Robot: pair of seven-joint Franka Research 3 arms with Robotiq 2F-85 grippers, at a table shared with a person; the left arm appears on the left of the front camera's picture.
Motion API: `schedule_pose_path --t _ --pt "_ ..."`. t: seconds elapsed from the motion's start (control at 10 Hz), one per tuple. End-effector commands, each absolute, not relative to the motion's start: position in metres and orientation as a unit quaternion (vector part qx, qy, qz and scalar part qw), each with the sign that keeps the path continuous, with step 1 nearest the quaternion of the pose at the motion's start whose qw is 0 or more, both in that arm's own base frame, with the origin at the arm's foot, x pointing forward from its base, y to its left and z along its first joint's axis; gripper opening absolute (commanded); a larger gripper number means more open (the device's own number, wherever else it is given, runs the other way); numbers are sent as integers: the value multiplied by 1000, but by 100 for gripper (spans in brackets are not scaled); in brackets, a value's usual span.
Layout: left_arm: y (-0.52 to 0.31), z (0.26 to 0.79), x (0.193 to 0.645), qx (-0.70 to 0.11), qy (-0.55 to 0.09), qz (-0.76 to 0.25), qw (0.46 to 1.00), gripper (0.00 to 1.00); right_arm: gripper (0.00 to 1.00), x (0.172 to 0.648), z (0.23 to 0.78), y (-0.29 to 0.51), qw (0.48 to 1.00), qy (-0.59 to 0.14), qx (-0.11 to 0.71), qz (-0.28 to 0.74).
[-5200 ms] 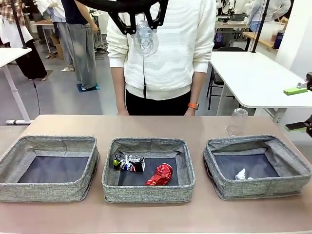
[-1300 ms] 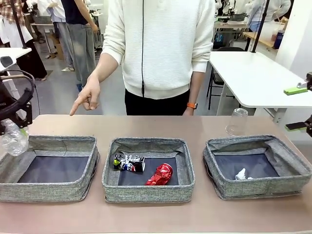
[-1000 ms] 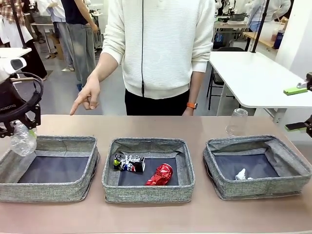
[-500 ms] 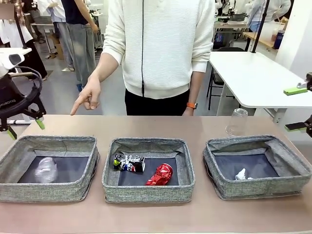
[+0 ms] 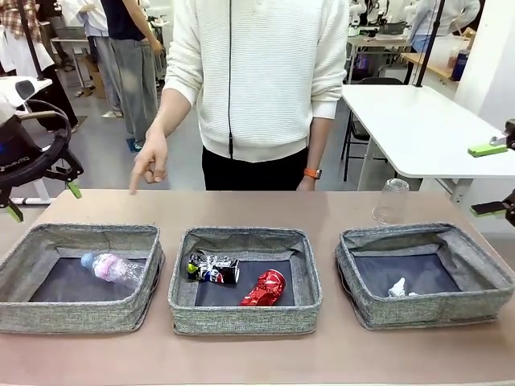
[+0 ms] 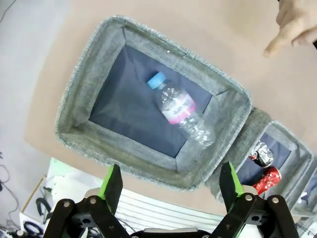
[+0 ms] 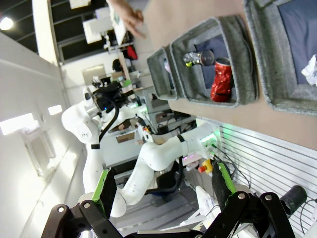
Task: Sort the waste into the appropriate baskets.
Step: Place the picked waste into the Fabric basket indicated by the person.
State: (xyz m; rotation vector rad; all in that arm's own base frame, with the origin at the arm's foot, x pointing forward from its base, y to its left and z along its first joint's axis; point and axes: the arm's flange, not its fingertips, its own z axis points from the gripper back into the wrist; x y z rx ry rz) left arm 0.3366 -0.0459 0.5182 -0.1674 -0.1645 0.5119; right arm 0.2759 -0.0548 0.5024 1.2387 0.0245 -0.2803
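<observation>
Left wrist view: left pincer (image 6: 168,186), black with green pads, jaws spread wide and empty, poised above the left basket (image 6: 84,87), a low square grey woven-fabric bin with dark blue-grey bottom. Contents: one clear plastic bottle (image 6: 181,111) with blue cap and pink label band, crumpled, lying flat on the basket floor, body toward one inner wall. Front view lists the same pincer (image 5: 40,201) beyond the basket's far left corner, clear of the rim. Middle basket (image 5: 245,318): crushed dark printed can (image 5: 213,268) and dented red can (image 5: 264,288), near each other. Right basket (image 5: 426,314): crumpled white paper wad (image 5: 397,288). Outstanding item: clear plastic cup (image 5: 392,201), inverted on the brown worktop (image 5: 241,205) just behind the right basket. Right pincer (image 7: 161,191), jaws apart, empty. Handling advice: cup likely belongs with the bottle; grip its thin wall gently, lift well clear of basket rims. Person's hand (image 5: 150,161) points downward beyond the left basket.
</observation>
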Motion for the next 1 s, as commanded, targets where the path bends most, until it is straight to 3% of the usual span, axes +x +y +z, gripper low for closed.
schedule_pose_path --t 0.0,0.1,0.2,0.4,0.7,0.9 --pt "-47 534 331 -222 -71 207 950 100 100 279 504 -54 804 1 582 -126" --pt "-45 550 329 -377 -40 139 915 100 100 279 504 -54 804 1 582 -126" --pt "-34 561 329 -550 2 64 833 100 100 279 504 -54 804 1 582 -126" --pt "-14 552 333 -661 -1 45 749 100 100 279 504 -54 804 1 582 -126" --pt "41 514 314 -721 -46 107 683 100 100 279 504 -54 804 1 582 -126" --pt "79 501 275 -706 -77 158 686 100 100 279 504 -54 804 1 582 -126"
